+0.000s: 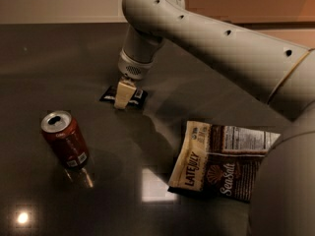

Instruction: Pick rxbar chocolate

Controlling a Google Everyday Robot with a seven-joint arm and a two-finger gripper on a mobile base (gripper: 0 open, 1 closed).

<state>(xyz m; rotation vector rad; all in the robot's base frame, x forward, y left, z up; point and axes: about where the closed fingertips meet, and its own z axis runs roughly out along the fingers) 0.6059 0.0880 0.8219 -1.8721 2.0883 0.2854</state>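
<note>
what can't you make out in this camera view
All in the camera view:
rxbar chocolate: middle hidden by the hand, which sits low over it; wrapper text too small.
Late July chip bag: right end covered by the robot arm.
red soda can: label blurred, brand unreadable.
</note>
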